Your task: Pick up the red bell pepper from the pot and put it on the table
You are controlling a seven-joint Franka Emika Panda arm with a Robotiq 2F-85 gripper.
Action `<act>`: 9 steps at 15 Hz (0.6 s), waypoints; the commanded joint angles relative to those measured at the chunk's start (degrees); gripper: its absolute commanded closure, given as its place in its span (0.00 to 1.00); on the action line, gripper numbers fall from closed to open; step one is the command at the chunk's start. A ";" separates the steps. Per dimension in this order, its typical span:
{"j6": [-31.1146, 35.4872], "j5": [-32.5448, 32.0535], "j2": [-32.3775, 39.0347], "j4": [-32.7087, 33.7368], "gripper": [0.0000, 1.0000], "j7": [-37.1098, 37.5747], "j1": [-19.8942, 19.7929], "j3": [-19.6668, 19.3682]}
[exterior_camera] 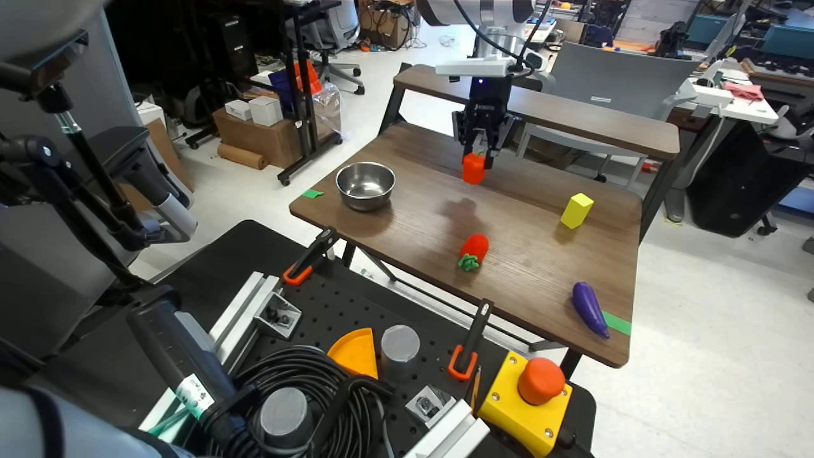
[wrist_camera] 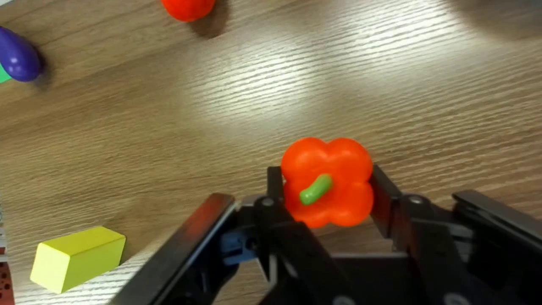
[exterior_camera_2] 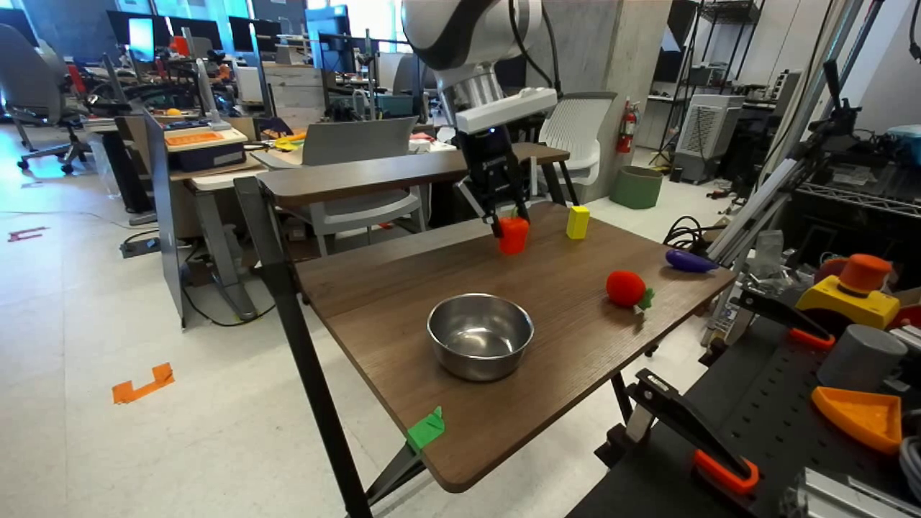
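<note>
The red bell pepper (exterior_camera: 473, 170) is orange-red with a green stem; it also shows in the other views (exterior_camera_2: 513, 237) (wrist_camera: 338, 161). My gripper (exterior_camera: 476, 157) is shut on it, with a finger against each side in the wrist view (wrist_camera: 326, 184). The pepper hangs upright, stem up, and appears to be above the table (exterior_camera: 413, 222), near its back side; the exact gap is hard to tell. The silver pot (exterior_camera: 365, 186) stands on the table, away from the gripper, and its inside shows bare metal in an exterior view (exterior_camera_2: 480, 338).
A red piece with a green end (exterior_camera: 475, 245), a yellow block (exterior_camera: 577, 211) and a purple eggplant (exterior_camera: 588, 306) lie on the table. A raised back board (exterior_camera: 572, 117) runs behind the gripper. A black surface (exterior_camera: 343, 286) with clamps and cables adjoins the front edge.
</note>
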 commanded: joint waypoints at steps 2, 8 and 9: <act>-7.60 0.50 10.78 15.97 0.75 1.25 0.03 -0.20; -12.73 1.24 15.05 23.95 0.17 0.48 0.64 -0.16; -12.26 0.69 13.79 22.96 0.11 0.45 0.91 0.73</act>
